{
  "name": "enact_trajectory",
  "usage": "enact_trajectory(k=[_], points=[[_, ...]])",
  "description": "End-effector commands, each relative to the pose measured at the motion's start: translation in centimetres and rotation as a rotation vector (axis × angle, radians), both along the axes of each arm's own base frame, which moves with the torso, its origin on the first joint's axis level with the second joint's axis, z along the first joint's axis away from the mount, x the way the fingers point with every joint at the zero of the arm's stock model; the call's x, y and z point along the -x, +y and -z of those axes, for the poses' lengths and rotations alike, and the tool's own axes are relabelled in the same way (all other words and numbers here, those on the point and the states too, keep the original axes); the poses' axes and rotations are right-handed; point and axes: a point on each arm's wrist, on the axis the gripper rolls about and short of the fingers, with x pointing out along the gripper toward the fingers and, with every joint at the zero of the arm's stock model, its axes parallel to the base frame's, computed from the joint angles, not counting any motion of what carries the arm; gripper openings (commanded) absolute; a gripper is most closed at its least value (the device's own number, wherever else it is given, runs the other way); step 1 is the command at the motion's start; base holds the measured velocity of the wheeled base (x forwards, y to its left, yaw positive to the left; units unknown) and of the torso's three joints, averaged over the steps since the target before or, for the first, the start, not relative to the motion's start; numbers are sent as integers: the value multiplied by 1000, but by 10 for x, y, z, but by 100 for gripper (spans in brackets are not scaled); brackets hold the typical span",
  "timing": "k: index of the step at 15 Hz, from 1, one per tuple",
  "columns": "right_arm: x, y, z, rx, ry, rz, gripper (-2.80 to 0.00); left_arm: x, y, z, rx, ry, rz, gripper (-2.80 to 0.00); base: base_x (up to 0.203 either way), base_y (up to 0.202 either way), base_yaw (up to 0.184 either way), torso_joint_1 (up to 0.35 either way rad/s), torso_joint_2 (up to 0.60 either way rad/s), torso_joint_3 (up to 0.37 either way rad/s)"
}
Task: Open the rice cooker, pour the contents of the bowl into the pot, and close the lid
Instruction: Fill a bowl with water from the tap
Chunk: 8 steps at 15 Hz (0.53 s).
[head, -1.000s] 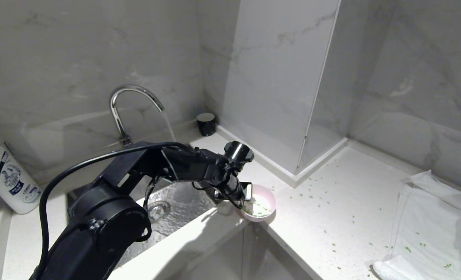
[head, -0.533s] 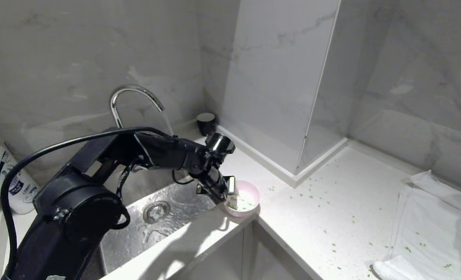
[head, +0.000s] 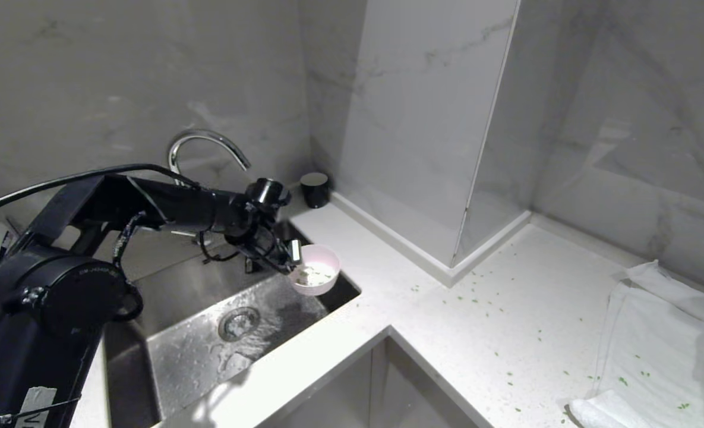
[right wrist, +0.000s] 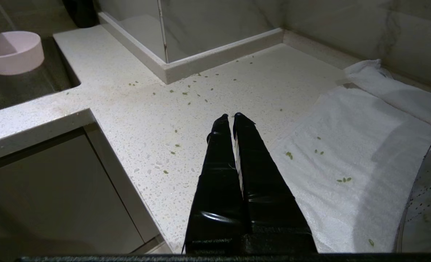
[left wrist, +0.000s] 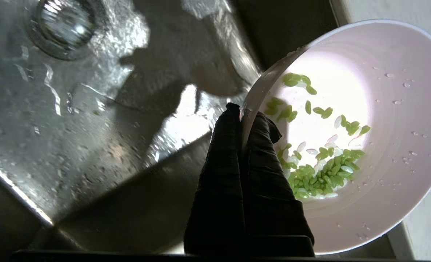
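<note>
The small pale pink bowl (head: 321,277) hangs over the sink's back right corner, slightly tilted. My left gripper (head: 295,252) is shut on its near rim, one finger inside and one outside (left wrist: 242,111). The contents of the bowl (left wrist: 320,171), green bits with a few pale grains, lie heaped low inside the bowl (left wrist: 393,120), which is wet with droplets. The bowl (right wrist: 13,52) also shows far off in the right wrist view. My right gripper (right wrist: 229,115) is shut and empty above the counter beside a white towel. The rice cooker, its pot and lid are out of view.
A steel sink (head: 209,356) with a drain (head: 239,323) lies below the bowl, with a curved faucet (head: 200,151) behind it. A black cup (head: 315,189) stands in the corner. Green bits are scattered over the speckled counter (head: 476,309) and the towel (head: 660,351).
My left arm has swung left and back, carrying the bowl from the counter's inner corner to above the sink. The right gripper has not moved.
</note>
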Motion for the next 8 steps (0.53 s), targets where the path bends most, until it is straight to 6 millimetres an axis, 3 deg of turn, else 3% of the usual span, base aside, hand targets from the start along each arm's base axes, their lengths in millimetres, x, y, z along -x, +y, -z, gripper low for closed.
enact_trajectory(k=[1, 6, 8], points=[[0, 0, 0, 0, 2, -1, -280, -18, 32, 3, 4, -15, -80, -280, 0, 0, 0, 0, 0, 0], [0, 0, 0, 0, 1, -1, -280, -40, 59, 35, -61, -1, -182, -280, 0, 0, 0, 0, 0, 0], [0, 0, 0, 0, 1, -1, -280, -47, 69, 38, -46, -43, -225, -280, 0, 0, 0, 0, 0, 0]])
